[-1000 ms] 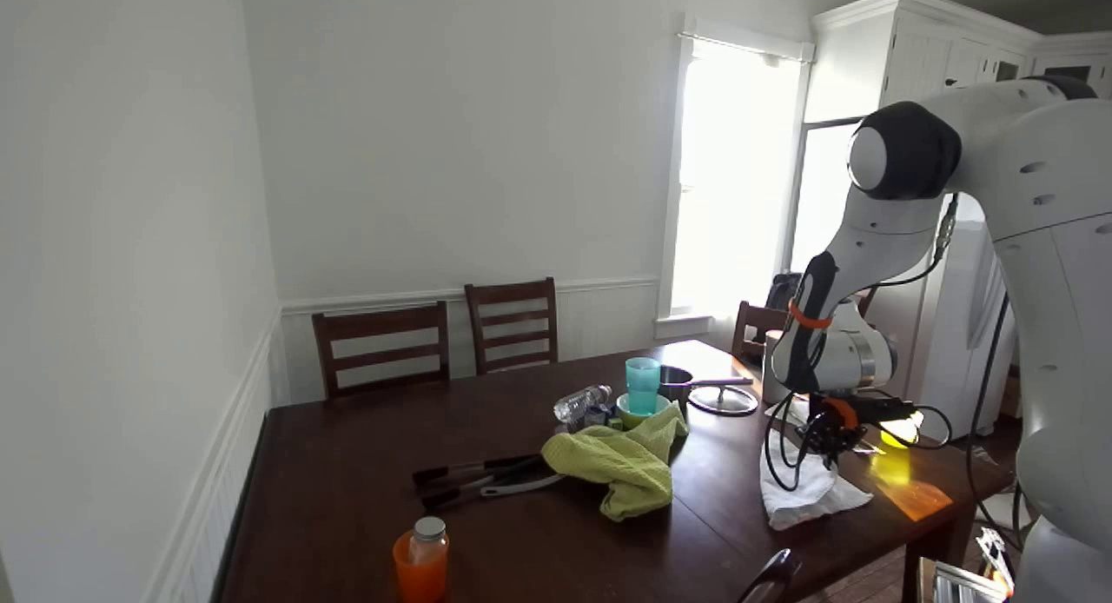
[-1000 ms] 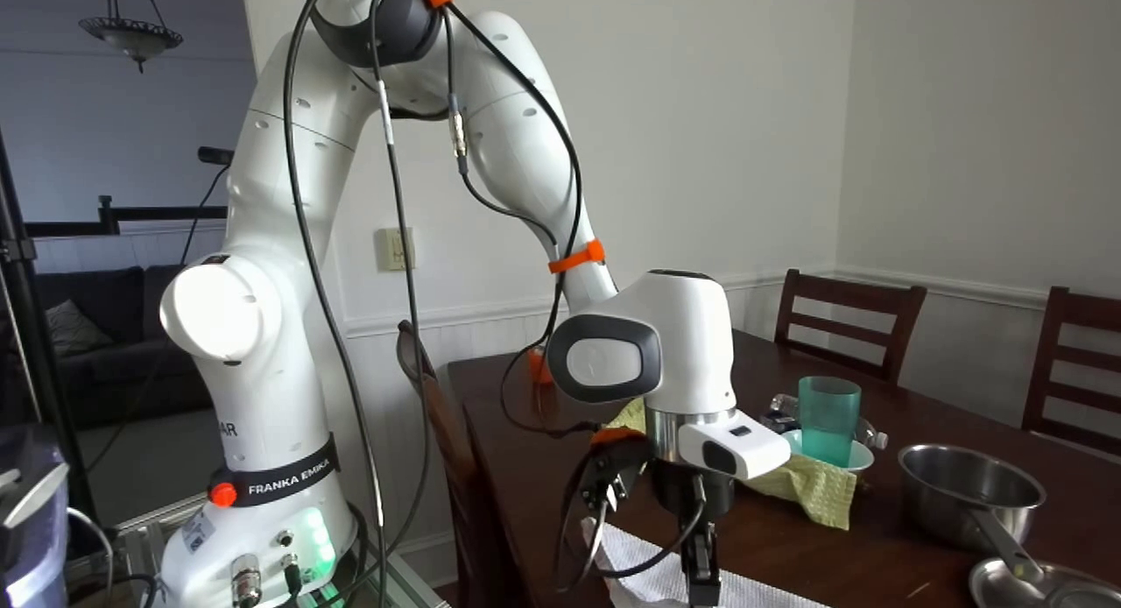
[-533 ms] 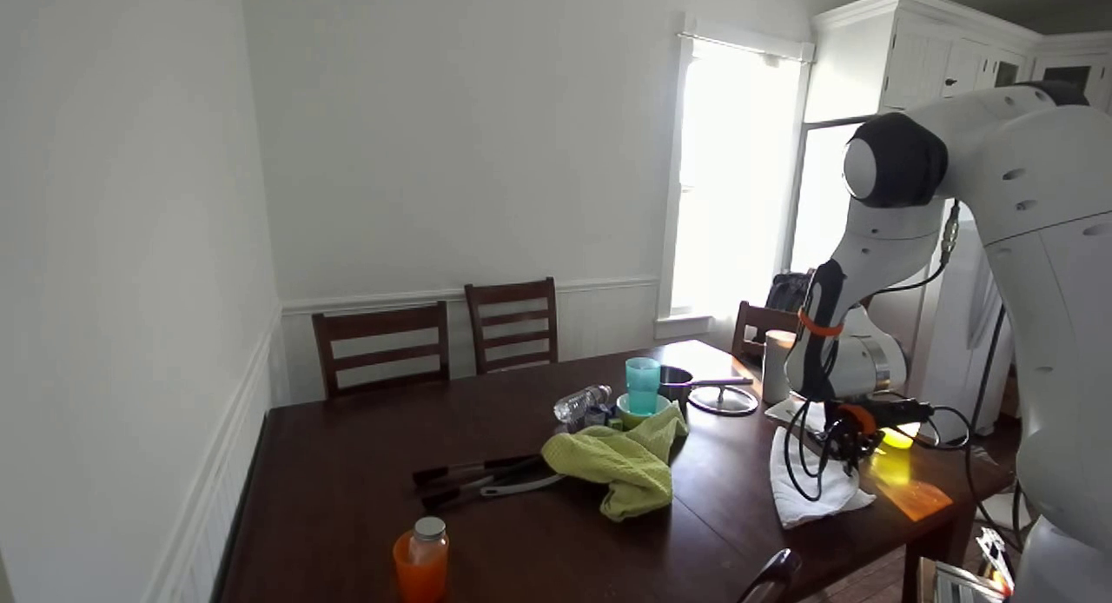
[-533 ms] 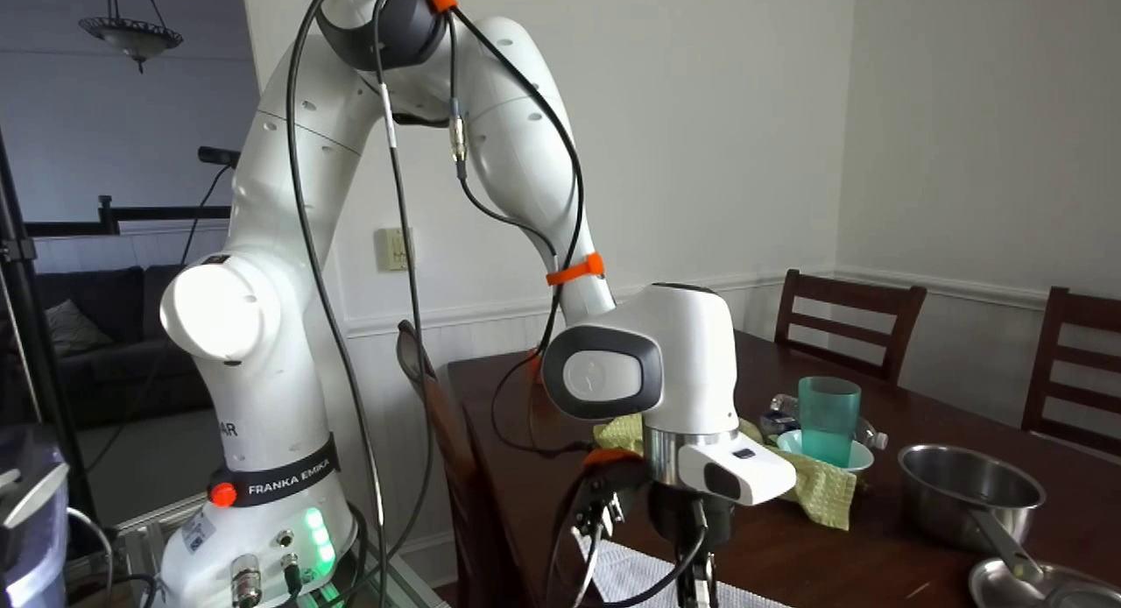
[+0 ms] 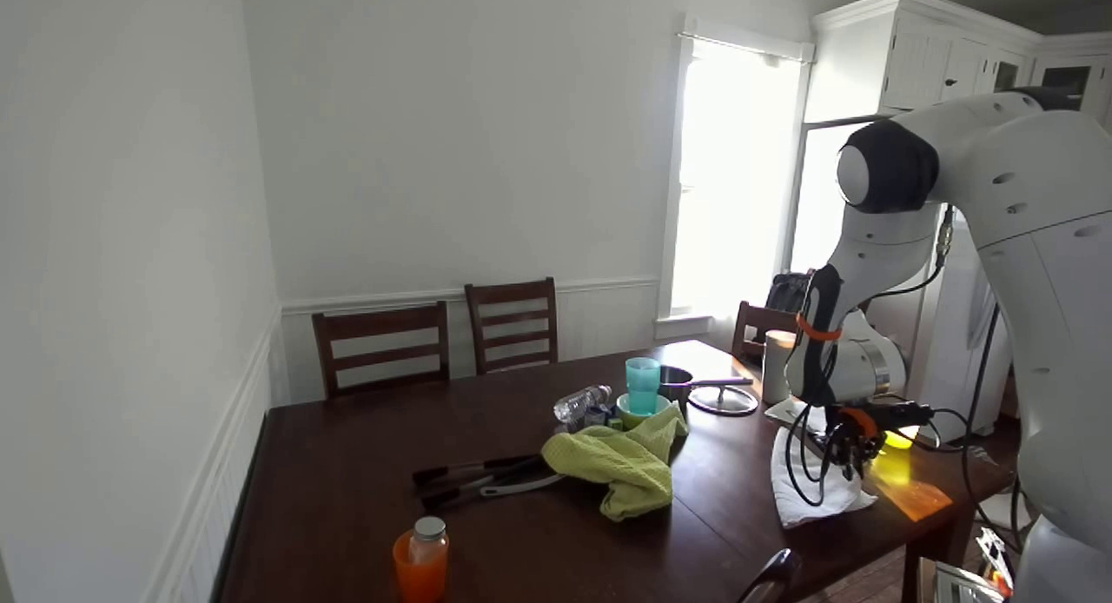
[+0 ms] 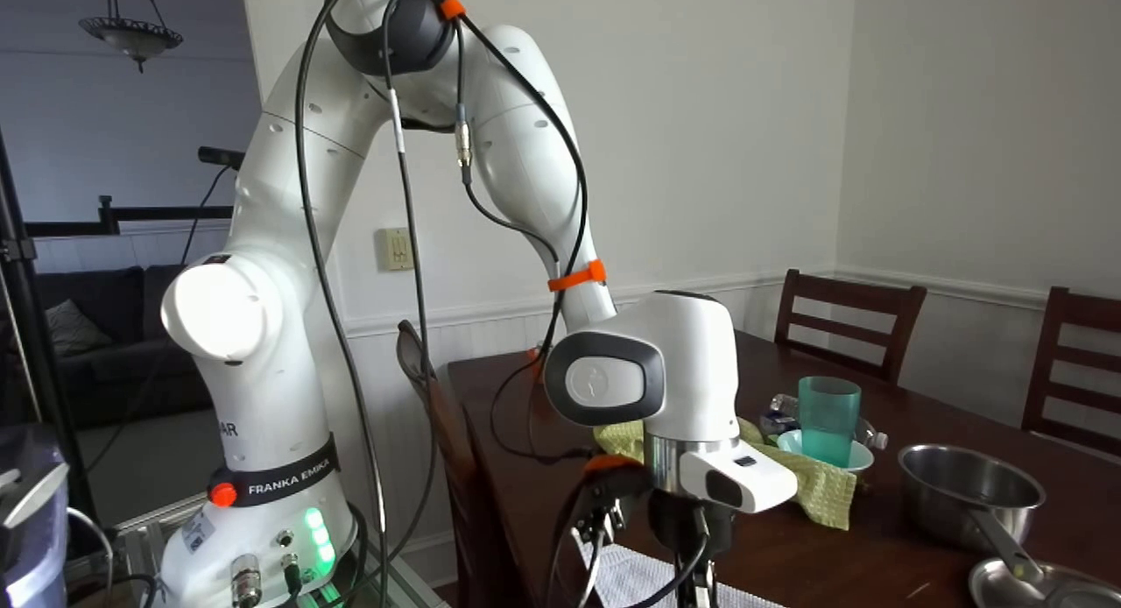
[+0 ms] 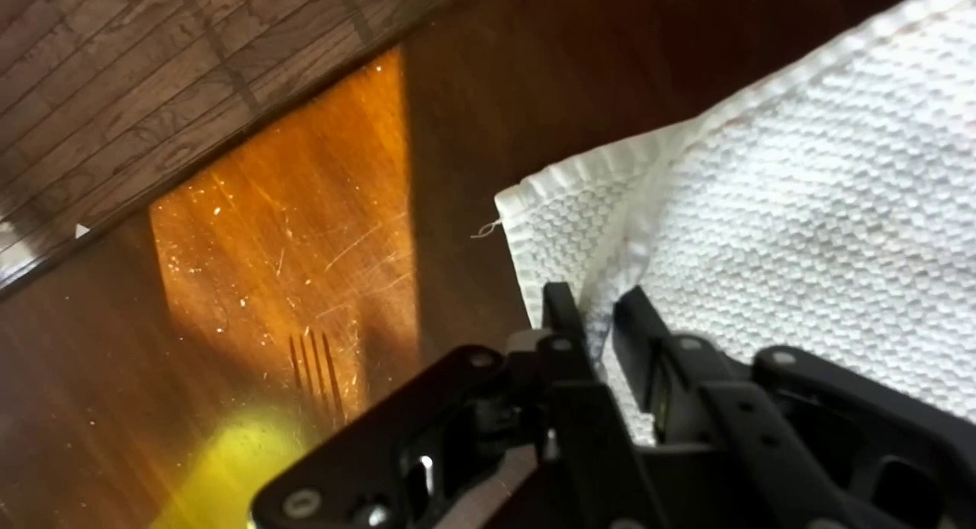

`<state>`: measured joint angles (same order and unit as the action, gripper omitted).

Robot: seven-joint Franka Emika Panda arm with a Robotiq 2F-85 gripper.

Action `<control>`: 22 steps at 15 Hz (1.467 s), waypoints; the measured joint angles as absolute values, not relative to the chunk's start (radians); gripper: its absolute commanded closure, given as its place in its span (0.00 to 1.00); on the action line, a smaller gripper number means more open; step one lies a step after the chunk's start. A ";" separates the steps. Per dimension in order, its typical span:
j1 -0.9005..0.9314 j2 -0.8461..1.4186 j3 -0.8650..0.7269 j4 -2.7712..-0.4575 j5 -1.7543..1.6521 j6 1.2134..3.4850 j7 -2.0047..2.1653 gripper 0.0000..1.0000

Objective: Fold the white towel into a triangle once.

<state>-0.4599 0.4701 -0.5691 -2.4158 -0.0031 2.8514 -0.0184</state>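
Observation:
The white towel (image 5: pixel 795 490) lies on the dark table near its edge in both exterior views, partly behind my arm (image 6: pixel 626 573). In the wrist view the towel (image 7: pixel 823 232) fills the right side. One corner (image 7: pixel 557 209) points left with a loose thread, and a raised fold runs from it to my fingertips. My gripper (image 7: pixel 595 300) is low over the towel near that corner, its fingers starting to open with the fold still between them. In both exterior views the gripper (image 5: pixel 856 468) is small or cut off, and its fingertips (image 6: pixel 696 586) are mostly hidden.
A green cloth (image 5: pixel 621 468), a teal cup (image 5: pixel 643 386) in a bowl, a plastic bottle (image 5: pixel 580 403), a pot (image 6: pixel 968 494) and a lid (image 5: pixel 723 400) stand on the table. Utensils (image 5: pixel 486 477) and an orange cup (image 5: pixel 421 573) lie farther off. The table edge (image 7: pixel 252 133) is close to the towel.
Over the last second the gripper has moved lower and sideways, and the towel has shifted slightly the same way. In the last half second the arm has dipped only a little.

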 measured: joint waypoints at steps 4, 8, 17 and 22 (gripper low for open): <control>-0.452 0.470 -0.583 -2.412 -0.003 2.853 -0.017 0.20; -0.451 0.470 -0.593 -2.402 -0.003 2.853 -0.017 0.00; -0.366 0.395 -0.682 -2.392 -0.003 2.812 0.074 0.00; -0.308 0.246 -0.738 -2.357 -0.028 2.654 0.126 0.00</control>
<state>-0.3084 0.2457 -0.7380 -2.3573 -0.0284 2.6539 0.1257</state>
